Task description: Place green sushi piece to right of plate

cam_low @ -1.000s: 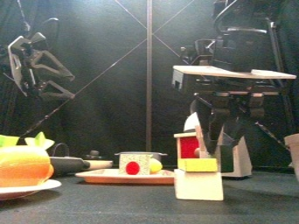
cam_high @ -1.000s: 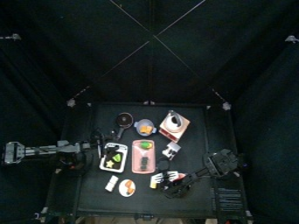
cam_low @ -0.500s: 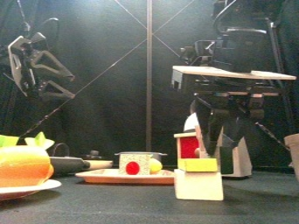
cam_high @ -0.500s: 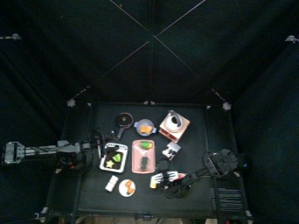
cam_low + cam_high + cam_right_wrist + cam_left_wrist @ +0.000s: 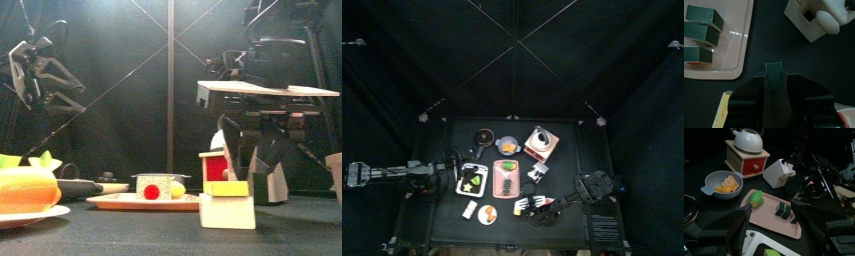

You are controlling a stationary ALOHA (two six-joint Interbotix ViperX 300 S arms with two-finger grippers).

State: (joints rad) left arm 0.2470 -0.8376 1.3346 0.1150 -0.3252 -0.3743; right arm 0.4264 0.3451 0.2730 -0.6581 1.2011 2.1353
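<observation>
Your left claw (image 5: 771,213) hangs at the bench's (image 5: 569,160) left side, spread wide and holding nothing. Just right of it lies a white tray (image 5: 472,180) with green and yellow food in it; you can't make out what kind.

At the near left, a small white plate (image 5: 27,214) carries orange food.

Next comes the pink plate (image 5: 767,220). On it you have a toy corn cob in a green husk (image 5: 755,199) at one end and a row of dark green sushi pieces (image 5: 701,32) lying close side by side, three by the right wrist view. Behind the plate stands a blue bowl (image 5: 711,189) holding yellow-orange slices (image 5: 727,183), and beside that a wooden grinder (image 5: 747,162) with a white teapot (image 5: 749,139) on top. A white box (image 5: 779,173) stands between grinder and plate.

Your right claw (image 5: 545,207) is down near the plate's front right corner. The green sushi piece (image 5: 773,75) stands on the bench between its fingers, just off the plate's rim and not touching it. Whether the claw grips the piece or stands loose about it, you cannot tell.
</observation>
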